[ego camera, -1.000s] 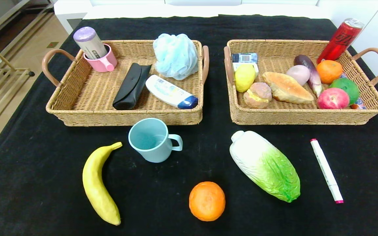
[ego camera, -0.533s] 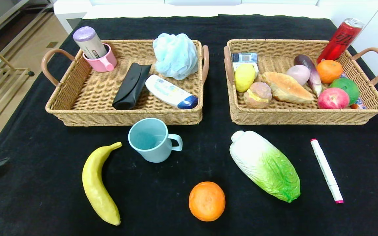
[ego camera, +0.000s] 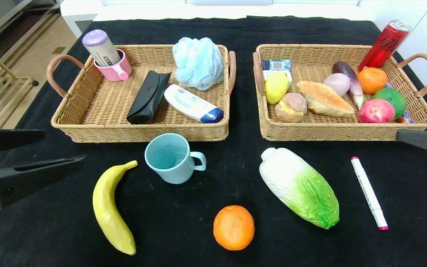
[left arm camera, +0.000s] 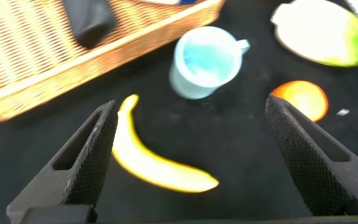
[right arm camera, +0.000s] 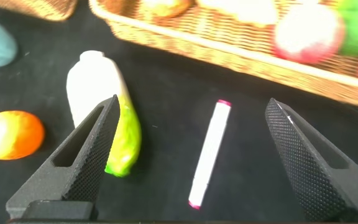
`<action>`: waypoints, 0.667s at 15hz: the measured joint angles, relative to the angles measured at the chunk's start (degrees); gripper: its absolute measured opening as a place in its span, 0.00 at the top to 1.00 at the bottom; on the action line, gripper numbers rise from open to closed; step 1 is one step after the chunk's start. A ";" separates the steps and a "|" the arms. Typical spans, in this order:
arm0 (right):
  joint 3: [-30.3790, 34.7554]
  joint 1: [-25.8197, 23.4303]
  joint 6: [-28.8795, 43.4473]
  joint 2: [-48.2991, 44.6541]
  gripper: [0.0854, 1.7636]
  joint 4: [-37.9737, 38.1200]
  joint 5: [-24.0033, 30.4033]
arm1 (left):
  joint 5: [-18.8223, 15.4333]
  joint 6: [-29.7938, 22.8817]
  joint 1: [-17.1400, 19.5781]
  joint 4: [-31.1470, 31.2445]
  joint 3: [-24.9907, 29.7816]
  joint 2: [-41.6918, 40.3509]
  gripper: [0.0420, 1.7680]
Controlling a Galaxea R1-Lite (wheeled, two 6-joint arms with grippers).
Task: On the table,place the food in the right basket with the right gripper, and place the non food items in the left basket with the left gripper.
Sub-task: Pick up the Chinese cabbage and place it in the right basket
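On the black table point(ego camera: 198, 193) lie a yellow banana point(ego camera: 109, 211), a teal mug point(ego camera: 169, 157), an orange point(ego camera: 234, 227), a white-and-green cabbage point(ego camera: 298, 187) and a white marker point(ego camera: 368, 193) with pink ends. The left basket point(ego camera: 87, 128) and right basket point(ego camera: 347, 131) stand behind them. My left gripper point(ego camera: 64, 146) hangs open at the left edge, just left of the banana point(left arm camera: 154, 165), holding nothing. My right gripper point(right arm camera: 192, 102) is open above the marker point(right arm camera: 210, 152), beside the cabbage point(right arm camera: 104, 106). One of its fingers point(ego camera: 424, 142) shows at the right edge.
The left basket holds a pink mug point(ego camera: 115, 70) with a tube in it, a black case point(ego camera: 146, 98), a blue sponge point(ego camera: 198, 63) and a white bottle point(ego camera: 193, 104). The right basket holds bread point(ego camera: 323, 98), an apple point(ego camera: 376, 111), other fruit and a red can point(ego camera: 384, 44).
My left gripper has come in from the left edge toward the banana. A finger of my right gripper has entered at the right edge. The objects have not moved.
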 joint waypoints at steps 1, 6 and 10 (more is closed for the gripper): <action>-1.07 1.27 0.02 1.51 0.03 0.50 0.00 | 0.13 0.05 -1.57 0.06 -0.69 1.05 0.03; -7.69 6.50 0.10 7.25 0.03 5.84 -0.13 | 0.57 0.55 -8.40 -0.28 -3.64 5.56 0.03; -11.45 8.70 -0.11 10.12 0.03 10.36 -1.21 | 1.93 2.61 -12.15 -0.49 -4.79 8.42 0.03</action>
